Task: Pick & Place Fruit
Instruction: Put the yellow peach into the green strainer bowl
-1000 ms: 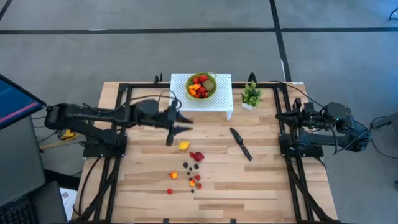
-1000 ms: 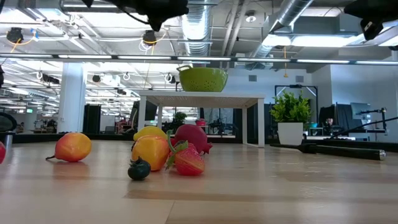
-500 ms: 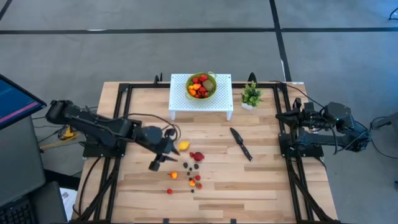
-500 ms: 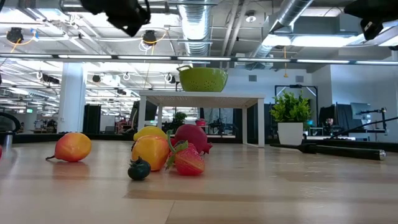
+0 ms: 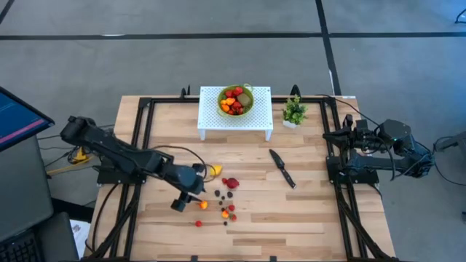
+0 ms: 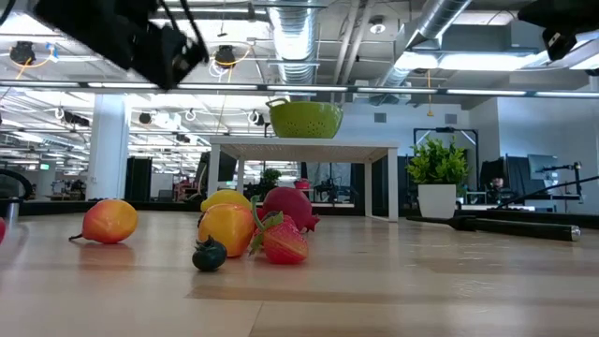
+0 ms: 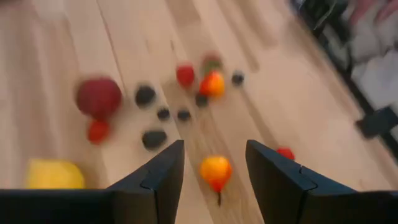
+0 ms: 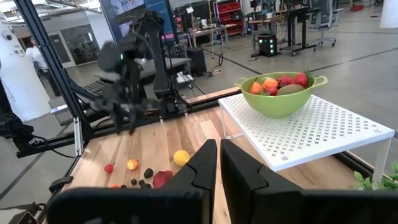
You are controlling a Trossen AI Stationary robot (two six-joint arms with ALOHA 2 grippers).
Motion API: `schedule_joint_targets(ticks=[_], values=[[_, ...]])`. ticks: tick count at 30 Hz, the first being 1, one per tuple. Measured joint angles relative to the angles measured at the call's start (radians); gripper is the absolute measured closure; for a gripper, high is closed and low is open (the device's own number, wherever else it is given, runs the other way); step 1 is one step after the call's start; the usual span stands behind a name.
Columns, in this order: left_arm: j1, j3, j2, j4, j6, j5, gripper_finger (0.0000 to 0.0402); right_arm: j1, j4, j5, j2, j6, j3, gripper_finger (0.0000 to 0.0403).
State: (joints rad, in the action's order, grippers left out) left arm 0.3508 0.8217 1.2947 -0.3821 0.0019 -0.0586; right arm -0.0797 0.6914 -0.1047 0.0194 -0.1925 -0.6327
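While the left arm reaches low over the middle of the table, here's the layout:

left gripper (image 7: 214,158): jaws apart, nothing between the pads, hanging over the scattered fruit; a small orange fruit (image 7: 215,169) sits in the gap between the two fingers as the wrist view sees it, not touched.
left gripper from above: (image 5: 191,191), just beside the yellow fruit (image 5: 215,170) and the orange one (image 5: 203,205).
fruit on table: loose cluster (image 5: 226,196) near the table centre; a dark red one (image 5: 231,183), several tiny dark berries, small red and orange pieces, one red berry (image 5: 198,223) off toward the front edge.
fruit in bowl: red, orange and one brown-green piece piled in the green bowl (image 5: 236,100).
bowl support: white perforated stand (image 5: 258,116) at the back of the table, well apart from the loose cluster.
in the way: black knife (image 5: 282,167) lies flat between the cluster and the right arm, off the line to the stand; small potted plant (image 5: 294,111) stands just beside the stand's right end.
low view: yellow-orange fruit (image 6: 226,227), a strawberry (image 6: 284,241) and a dark berry (image 6: 209,255) bunched together, another orange fruit (image 6: 109,221) apart to one side.
right gripper (image 8: 219,163): fingers pressed together, empty, parked by the right edge of the table, facing the stand.
table: light wood planks (image 5: 313,211), black frame rails down both sides.
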Motion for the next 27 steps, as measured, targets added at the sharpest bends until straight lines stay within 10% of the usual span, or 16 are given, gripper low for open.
schedule_joint_targets(ticks=[14,27], values=[[0.056,-0.019,0.163,0.015,-0.007,0.027,0.0227,0.000,0.000,0.000,0.000,0.000,0.000,0.0386],[0.087,-0.018,0.167,0.034,0.052,0.075,0.0142,0.000,0.000,0.000,0.000,0.000,0.000,0.0386]])
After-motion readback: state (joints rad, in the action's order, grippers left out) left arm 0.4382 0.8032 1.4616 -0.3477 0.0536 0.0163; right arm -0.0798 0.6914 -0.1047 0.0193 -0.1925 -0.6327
